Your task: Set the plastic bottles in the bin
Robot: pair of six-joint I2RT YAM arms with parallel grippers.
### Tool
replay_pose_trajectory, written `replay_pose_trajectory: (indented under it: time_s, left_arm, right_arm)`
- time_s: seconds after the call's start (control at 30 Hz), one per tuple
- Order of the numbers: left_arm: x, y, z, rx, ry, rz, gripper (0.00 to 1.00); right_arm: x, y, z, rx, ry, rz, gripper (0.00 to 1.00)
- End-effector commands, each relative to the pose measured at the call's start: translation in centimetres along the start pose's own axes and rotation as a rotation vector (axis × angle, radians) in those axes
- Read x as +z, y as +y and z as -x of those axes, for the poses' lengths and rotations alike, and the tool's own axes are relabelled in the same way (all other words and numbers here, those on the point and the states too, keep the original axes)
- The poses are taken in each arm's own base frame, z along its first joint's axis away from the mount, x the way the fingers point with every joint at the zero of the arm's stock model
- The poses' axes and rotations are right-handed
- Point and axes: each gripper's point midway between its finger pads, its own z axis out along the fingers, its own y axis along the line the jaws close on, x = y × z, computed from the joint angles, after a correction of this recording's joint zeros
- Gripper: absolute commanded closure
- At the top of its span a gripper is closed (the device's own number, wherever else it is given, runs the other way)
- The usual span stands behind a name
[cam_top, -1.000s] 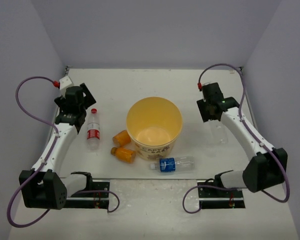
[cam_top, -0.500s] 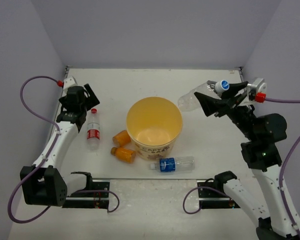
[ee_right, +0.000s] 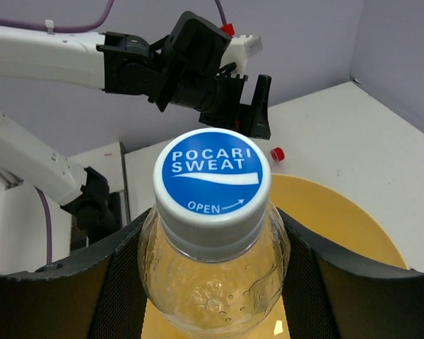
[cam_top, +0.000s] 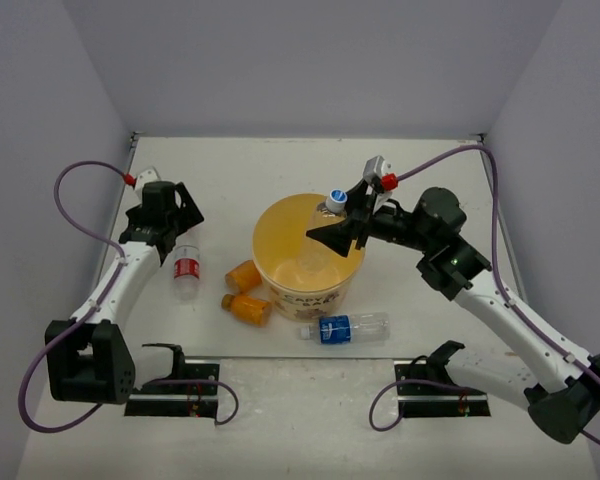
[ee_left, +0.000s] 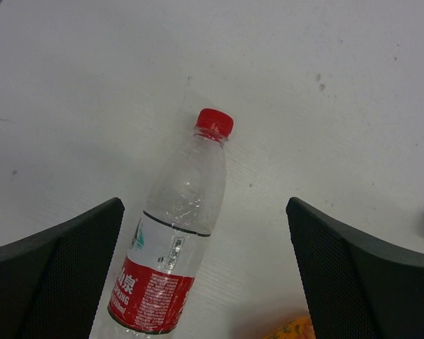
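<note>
The yellow-orange bin (cam_top: pixel 259 250) stands mid-table. My right gripper (cam_top: pixel 342 232) is shut on a clear unlabelled bottle (cam_top: pixel 332 205) and holds it cap-up over the bin's opening. In the right wrist view its blue-and-white cap (ee_right: pixel 212 180) fills the centre, with the bin (ee_right: pixel 353 226) below. My left gripper (cam_top: pixel 180 225) hangs open over the red-capped bottle (cam_top: pixel 186 262), which lies between the fingers (ee_left: pixel 63 261) without touching them. Two short orange bottles (cam_top: pixel 244 274) (cam_top: pixel 247 308) lie at the bin's left. A blue-labelled bottle (cam_top: pixel 345 328) lies in front of it.
Grey walls close in the table on the left, right and back. Black mounting rails (cam_top: pixel 180 385) (cam_top: pixel 445 385) run along the near edge. Purple cables loop off both arms. An edge of an orange bottle (ee_left: pixel 293 330) shows beside my left gripper.
My right arm lifted the clear bottle from the table's right side and swung it left over the bin. My left gripper shifted slightly toward the red-capped bottle, still open.
</note>
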Motion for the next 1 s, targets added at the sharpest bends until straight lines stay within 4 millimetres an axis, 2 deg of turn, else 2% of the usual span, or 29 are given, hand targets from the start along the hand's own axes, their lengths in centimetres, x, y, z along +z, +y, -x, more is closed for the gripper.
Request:
replay_pose_trajectory:
  time_s: [0.0, 0.03, 0.1, 0.27, 0.43, 0.6, 0.67, 0.73, 0.87, 0.97]
  left_arm:
    - [0.9, 0.5, -1.1, -0.010, 0.048, 0.036, 0.00]
    - [1.0, 0.5, -1.2, -0.010, 0.055, 0.040, 0.00]
    - [1.1, 0.7, -1.5, -0.009, 0.065, 0.049, 0.00]
    - [1.4, 0.8, -2.1, -0.012, 0.079, 0.059, 0.00]
    - [2.1, 1.0, -2.8, -0.005, 0.099, 0.073, 0.00]
    - [2.4, 1.4, -3.2, -0.002, 0.102, 0.092, 0.00]
    - [2.6, 1.5, -3.4, -0.001, 0.105, 0.096, 0.00]
    - [3.0, 1.6, -3.7, 0.000, 0.110, 0.101, 0.00]
    - [3.8, 1.7, -4.5, 0.004, 0.136, 0.117, 0.00]
    - [4.3, 2.3, -4.9, 0.010, 0.141, 0.151, 0.00]
  right_arm:
    - [-0.6, 0.0, 1.6, -0.051, -0.040, -0.040, 0.28]
    - [-0.8, 0.0, 1.7, -0.049, -0.040, -0.049, 0.22]
    - [-1.0, -0.1, 2.0, -0.048, -0.039, -0.068, 0.01]
    - [-1.9, -2.3, 2.7, -0.034, -0.012, -0.225, 0.01]
    - [-3.5, -4.6, 4.6, -0.007, -0.086, -0.407, 0.01]
    - [-7.2, -7.9, 6.5, 0.029, -0.186, -0.691, 0.01]
    - [-8.3, -8.6, 6.6, 0.050, -0.211, -0.762, 0.01]
    - [-10.8, -9.8, 7.3, 0.063, -0.267, -0.889, 0.01]
    - [-13.8, -12.0, 6.0, 0.130, -0.271, -1.037, 0.01]
    - [-15.6, -13.7, 3.0, 0.282, -0.235, -1.116, 0.01]
